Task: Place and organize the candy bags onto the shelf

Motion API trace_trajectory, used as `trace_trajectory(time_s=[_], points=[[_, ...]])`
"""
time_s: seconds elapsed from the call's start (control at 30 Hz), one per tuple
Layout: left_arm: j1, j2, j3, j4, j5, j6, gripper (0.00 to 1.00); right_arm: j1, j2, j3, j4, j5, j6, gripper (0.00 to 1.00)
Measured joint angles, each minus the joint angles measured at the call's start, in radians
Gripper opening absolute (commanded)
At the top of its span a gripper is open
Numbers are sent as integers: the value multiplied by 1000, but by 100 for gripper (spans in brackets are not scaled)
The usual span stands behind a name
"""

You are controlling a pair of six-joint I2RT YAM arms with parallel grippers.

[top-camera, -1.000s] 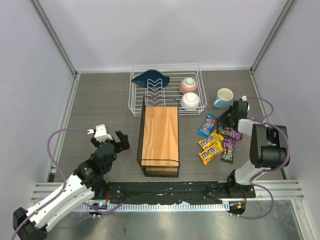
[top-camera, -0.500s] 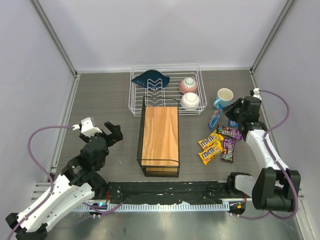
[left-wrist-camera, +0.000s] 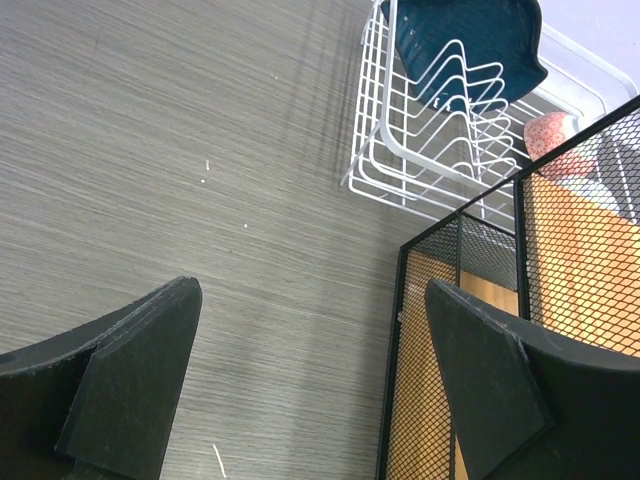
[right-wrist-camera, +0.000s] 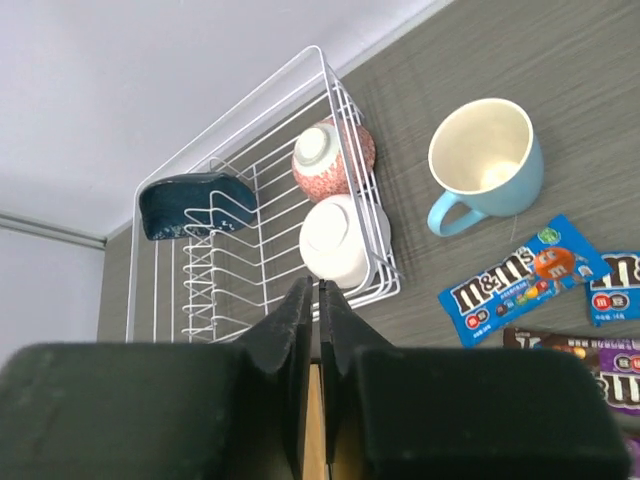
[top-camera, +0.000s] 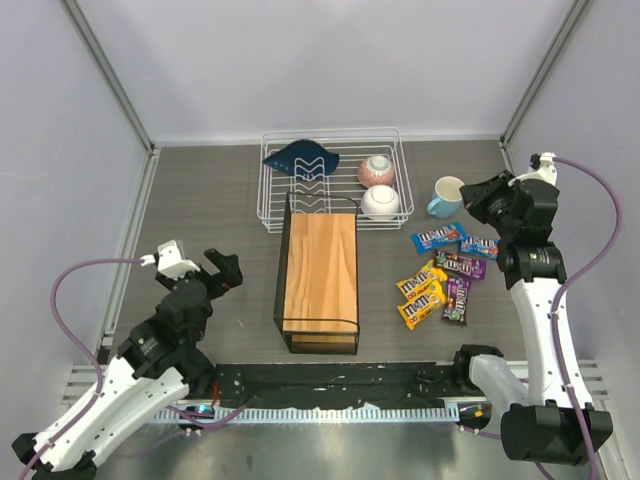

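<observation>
Several candy bags lie on the table right of the shelf (top-camera: 320, 270): a blue one (top-camera: 438, 238) (right-wrist-camera: 520, 281), a smaller blue one (top-camera: 479, 246) (right-wrist-camera: 615, 290), two purple ones (top-camera: 459, 265) (top-camera: 457, 300) and two yellow ones (top-camera: 421, 280) (top-camera: 422, 306). The shelf has a black mesh frame (left-wrist-camera: 470, 350) and a bare wooden top. My right gripper (top-camera: 474, 192) (right-wrist-camera: 312, 287) hangs high above the cup and the blue bags, shut with nothing between its fingers. Left of the shelf, my left gripper (top-camera: 222, 270) (left-wrist-camera: 310, 300) stands open and holds nothing.
A white wire dish rack (top-camera: 330, 180) (right-wrist-camera: 250, 260) behind the shelf holds a dark blue plate (top-camera: 300, 158), a pink bowl (top-camera: 376, 170) and a white bowl (top-camera: 380, 202). A light blue cup (top-camera: 448, 196) (right-wrist-camera: 487, 160) stands just behind the bags. Grey walls close in left and right.
My right arm has risen and drawn back to the right, away from the bags. The large blue bag has shifted toward the cup and turned crosswise. The left arm has drifted left.
</observation>
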Motion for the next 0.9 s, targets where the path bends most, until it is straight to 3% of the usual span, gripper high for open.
trace_trajectory(time_s=[0.1, 0.27, 0.5, 0.9], points=[[0, -6, -10, 0, 1, 0, 100, 0, 0, -2, -13, 19, -7, 40], [0, -6, -20, 0, 11, 2, 100, 0, 50, -130, 15, 32, 6, 44], [0, -17, -43, 0, 18, 12, 100, 0, 146, -301, 92, 40, 44, 58], [0, -43, -84, 7, 27, 38, 100, -27, 307, -425, 391, 61, 162, 60]])
